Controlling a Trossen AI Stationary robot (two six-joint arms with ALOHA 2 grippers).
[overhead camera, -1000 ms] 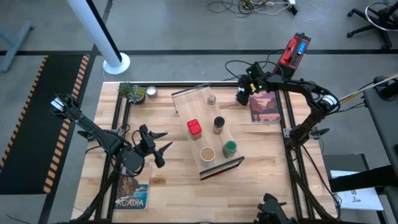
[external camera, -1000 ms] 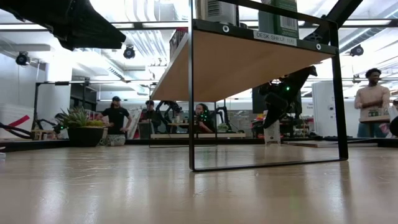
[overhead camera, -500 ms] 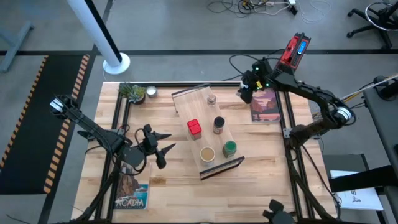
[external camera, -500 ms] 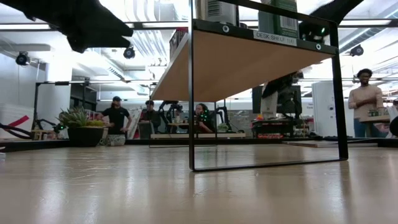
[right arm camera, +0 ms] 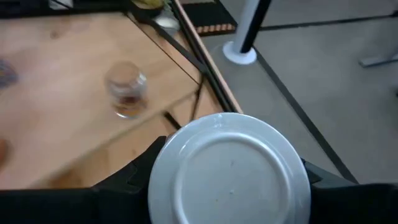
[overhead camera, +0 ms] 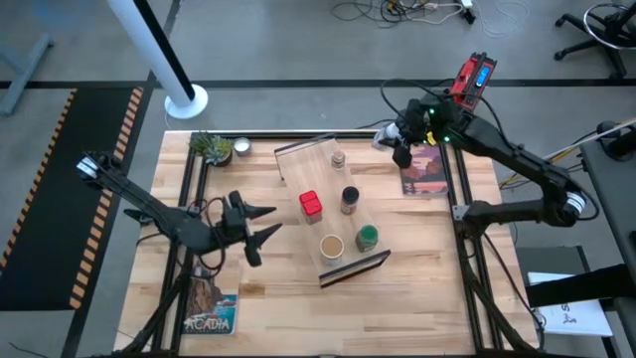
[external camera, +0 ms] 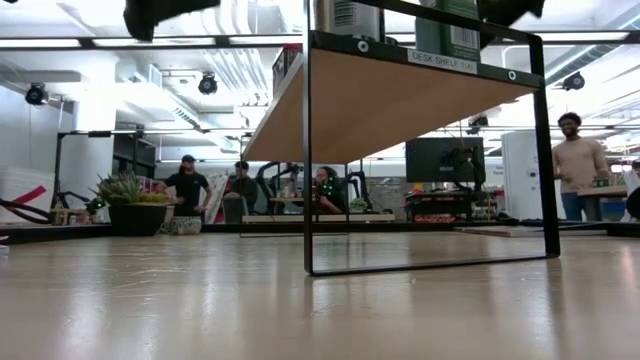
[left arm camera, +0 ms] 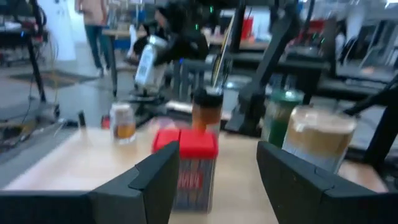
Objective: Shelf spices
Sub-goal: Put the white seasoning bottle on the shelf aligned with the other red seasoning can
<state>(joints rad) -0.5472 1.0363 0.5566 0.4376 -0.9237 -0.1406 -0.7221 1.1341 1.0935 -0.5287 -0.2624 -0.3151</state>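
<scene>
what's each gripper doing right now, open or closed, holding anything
Left gripper: open, empty, beside the shelf.
Right gripper: shut on the white-capped jar.

Overall light: bright and even in the high view, with only faint shadows on the table (overhead camera: 278, 308).
Source: ceiling strip lights glare white in the low view.
Contrast: the shelf (external camera: 400, 95) frame reads as a dark outline against that glare.
Blur: the left wrist view is smeared; the red tin (left arm camera: 193, 168) is soft.
Focus: the white cap (right arm camera: 229, 171) fills the right wrist view, slightly soft.
</scene>
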